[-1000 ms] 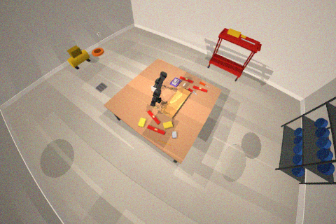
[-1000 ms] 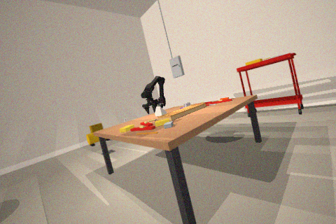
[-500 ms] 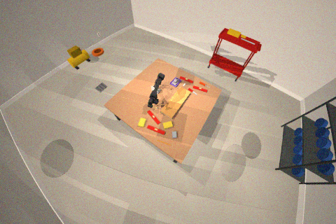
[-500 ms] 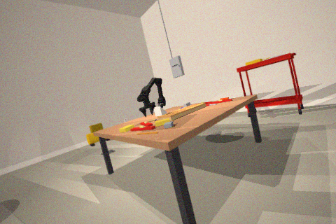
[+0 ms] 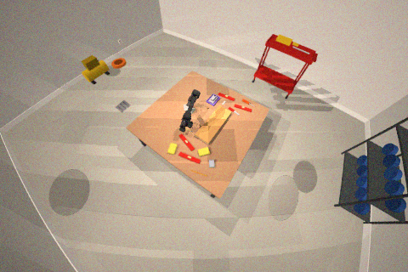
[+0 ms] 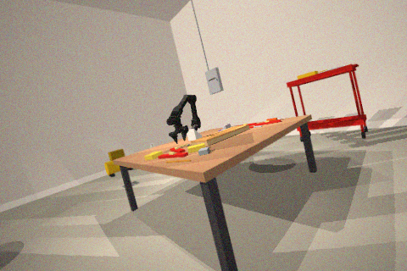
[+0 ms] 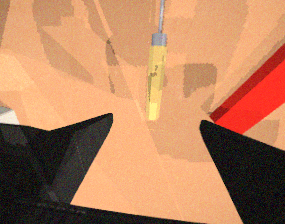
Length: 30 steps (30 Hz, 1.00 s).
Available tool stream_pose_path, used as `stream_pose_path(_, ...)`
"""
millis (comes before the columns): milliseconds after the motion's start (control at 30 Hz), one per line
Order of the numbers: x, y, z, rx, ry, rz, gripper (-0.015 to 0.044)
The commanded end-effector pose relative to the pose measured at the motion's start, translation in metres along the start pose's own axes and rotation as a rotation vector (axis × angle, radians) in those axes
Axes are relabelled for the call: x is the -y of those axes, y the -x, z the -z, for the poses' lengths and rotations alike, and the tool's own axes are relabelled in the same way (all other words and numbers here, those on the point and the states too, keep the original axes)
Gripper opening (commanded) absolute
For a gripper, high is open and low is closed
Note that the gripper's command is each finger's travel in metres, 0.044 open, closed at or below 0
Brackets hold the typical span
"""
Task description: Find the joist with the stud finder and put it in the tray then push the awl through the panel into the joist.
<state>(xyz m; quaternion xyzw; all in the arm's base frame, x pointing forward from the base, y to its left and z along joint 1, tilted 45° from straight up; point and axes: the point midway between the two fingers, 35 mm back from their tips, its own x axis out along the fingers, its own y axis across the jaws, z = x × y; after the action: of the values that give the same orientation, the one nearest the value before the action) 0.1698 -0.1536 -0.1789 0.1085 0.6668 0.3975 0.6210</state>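
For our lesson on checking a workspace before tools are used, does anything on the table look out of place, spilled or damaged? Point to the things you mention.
Nothing stands out as spilled or damaged. The awl (image 7: pixel 154 75) lies flat on the table (image 5: pixel 242 153) (image 6: pixel 254 146), ahead of the open gripper's (image 7: pixel 157 122) fingertips and ungripped, which looks normal. The red pieces (image 5: pixel 186 142) (image 5: pixel 189 157) lie at differing angles, untidy rather than wrong.

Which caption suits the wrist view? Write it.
Open gripper above the tabletop, yellow-handled awl lying ahead of its fingertips.
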Motion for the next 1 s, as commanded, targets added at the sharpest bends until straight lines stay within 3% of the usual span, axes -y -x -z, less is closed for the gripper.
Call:
stream_pose_path(0, -0.002, -0.009, -0.001, 0.002, -0.004, -0.005, 0.0440)
stream_pose_path(633, -0.003, -0.034, -0.003, 0.003, -0.004, -0.006, 0.0440)
stream_pose_path(967, -0.003, -0.034, -0.003, 0.003, -0.004, -0.006, 0.0177)
